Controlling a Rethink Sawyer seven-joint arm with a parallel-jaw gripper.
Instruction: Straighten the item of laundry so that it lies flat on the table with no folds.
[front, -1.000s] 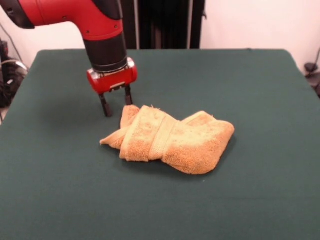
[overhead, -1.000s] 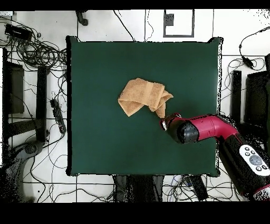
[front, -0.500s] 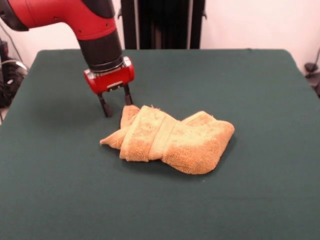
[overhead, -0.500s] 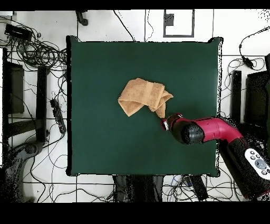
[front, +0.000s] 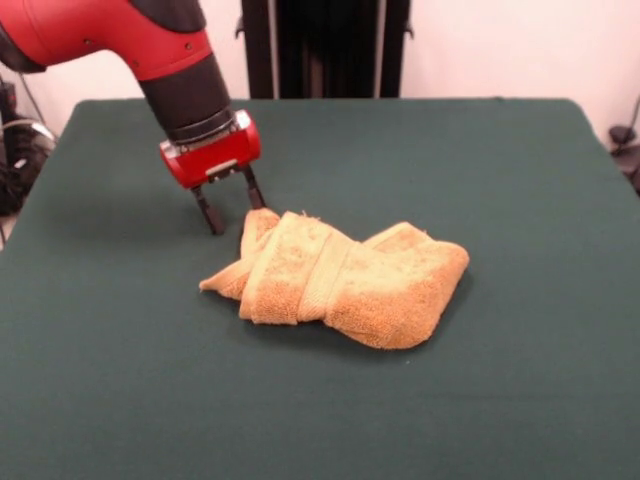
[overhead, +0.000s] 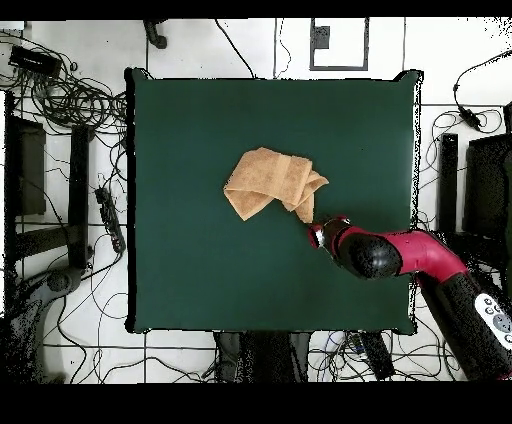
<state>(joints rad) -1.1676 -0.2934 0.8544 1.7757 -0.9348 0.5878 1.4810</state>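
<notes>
Bare green table (front: 150, 400) fills the near ground. Around the table's centre lies the orange-tan towel (front: 345, 280), bunched and folded over itself, a woven band crossing its top, one corner pointing toward ten o'clock. Just past that corner, at about ten o'clock from the towel, the gripper (front: 232, 208) stands tilted, its two dark fingers (front: 210, 214) spread apart with nothing between them, tips at the cloth's edge.

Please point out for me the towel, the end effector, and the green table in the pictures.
towel (front: 345, 280): front view, on the woven band of the bunched cloth.
end effector (front: 232, 212): front view, midway between its two dark fingertips, open.
table (overhead: 200, 270): overhead view, on bare green cloth below the towel.
</notes>
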